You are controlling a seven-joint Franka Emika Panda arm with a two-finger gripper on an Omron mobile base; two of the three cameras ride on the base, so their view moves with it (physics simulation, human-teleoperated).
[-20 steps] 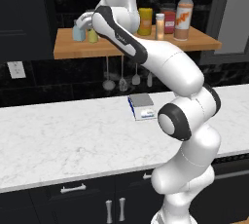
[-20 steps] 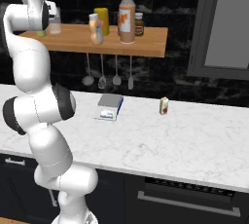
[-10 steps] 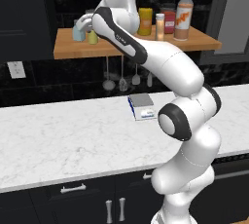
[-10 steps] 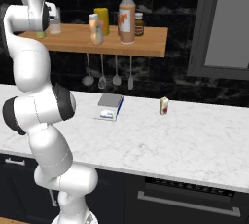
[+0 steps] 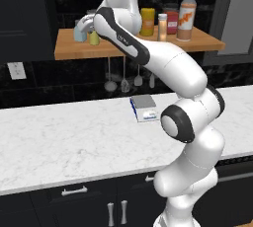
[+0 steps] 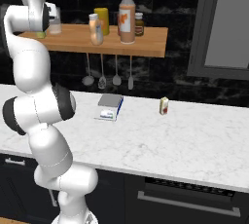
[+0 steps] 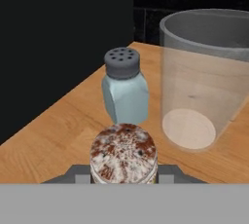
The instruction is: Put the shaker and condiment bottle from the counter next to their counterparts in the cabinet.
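My gripper is at the left end of the wooden cabinet shelf, shut on the olive-yellow shaker. In the hand view the shaker's speckled cap sits between my fingertips. Just beyond it stands the pale blue shaker, a small gap away. The peach-orange condiment bottle stands upright on the shelf, beside the tall white-necked bottle with the orange label. Whether the held shaker rests on the shelf I cannot tell.
A clear glass stands close to the right of the blue shaker. A yellow canister and a red jar share the shelf. Utensils hang beneath it. On the marble counter lie a small box and a small carton.
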